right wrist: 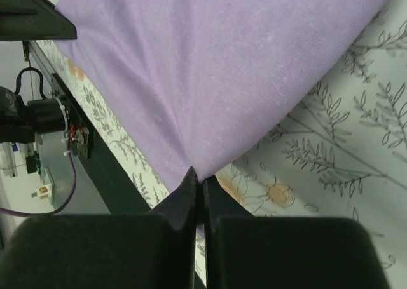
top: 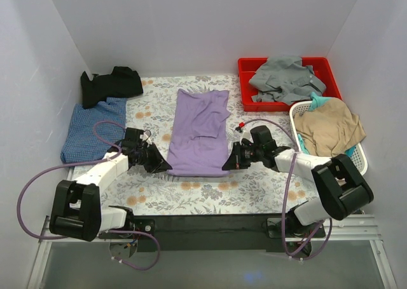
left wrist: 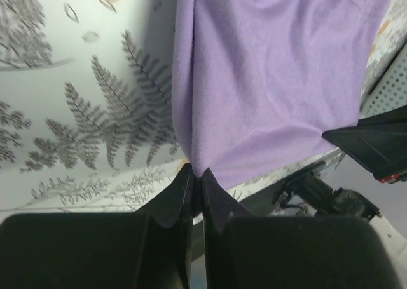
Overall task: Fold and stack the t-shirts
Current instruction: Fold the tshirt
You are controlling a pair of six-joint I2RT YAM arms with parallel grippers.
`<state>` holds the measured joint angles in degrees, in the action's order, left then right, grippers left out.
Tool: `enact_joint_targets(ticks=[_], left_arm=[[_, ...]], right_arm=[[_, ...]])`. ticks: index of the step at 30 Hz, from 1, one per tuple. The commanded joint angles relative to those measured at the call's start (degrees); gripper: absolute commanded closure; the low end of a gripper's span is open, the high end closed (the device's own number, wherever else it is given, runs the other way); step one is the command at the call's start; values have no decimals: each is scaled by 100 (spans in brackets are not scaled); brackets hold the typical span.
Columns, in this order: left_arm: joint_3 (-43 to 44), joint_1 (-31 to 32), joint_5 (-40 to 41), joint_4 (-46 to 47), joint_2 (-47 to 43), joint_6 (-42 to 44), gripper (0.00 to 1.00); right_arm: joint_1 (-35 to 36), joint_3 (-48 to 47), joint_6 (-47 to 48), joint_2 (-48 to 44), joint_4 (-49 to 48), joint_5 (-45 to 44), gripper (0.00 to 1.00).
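The lilac t-shirt [top: 198,130] is lying in the middle of the flower-printed table cover [top: 191,197], already narrowed into a long strip running away from the arms. The left gripper [top: 166,167] is pinching the strip's near left corner, jaws closed on the cloth. The right gripper [top: 226,166] is doing the same at the near right corner, where the wrist view shows creases drawing into the closed tips. The blue checked t-shirt [top: 89,133] is lying well apart at the far left, with the black t-shirt [top: 111,84] bunched at its far end.

The main risk is coming from how little cloth each jaw is holding. Both are biting only the very edge of the hem, so a quick lift is likely to pull a corner free and leave the fold lopsided. Whether each grip is catching every layer of the strip or only the top one cannot be told; a top-layer grip would be peeling the earlier fold open rather than carrying it over.

Uneven travel is the other hazard. If one arm is leading the other, the near edge will be landing skewed on the far half. Pulling the corners apart will be stretching the hem taut and dragging the whole shirt along the cover. The red bin [top: 245,67] and white basket [top: 299,111] are sitting close to the right arm's far side, so a wide swing could be clipping them.
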<state>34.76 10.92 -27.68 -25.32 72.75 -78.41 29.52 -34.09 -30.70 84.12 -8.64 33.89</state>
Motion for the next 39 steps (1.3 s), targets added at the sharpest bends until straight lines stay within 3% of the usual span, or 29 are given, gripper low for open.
enact_joint_targets(ticks=[1,9,12,18,27,39], left_arm=[[91,217,-387,-719,-296,36,100],[30,569,-431,-1904,-1306,-139,100],[424,613,-230,-2221,-1842,-349,100],[1154,631,245,-2224,-1686,-342,100],[2306,622,939,-1399,-151,-17,100],[4344,385,1019,-342,2637,458,100]], right_arm=[[107,191,3,-369,609,-137,99],[581,640,-472,-1678,1206,-303,99],[853,518,-683,-2240,1671,-400,99],[898,-193,-438,-2453,2051,-1084,99],[626,-2293,784,-986,2394,-1886,99],[-420,-3885,1417,1325,2236,-1043,98]])
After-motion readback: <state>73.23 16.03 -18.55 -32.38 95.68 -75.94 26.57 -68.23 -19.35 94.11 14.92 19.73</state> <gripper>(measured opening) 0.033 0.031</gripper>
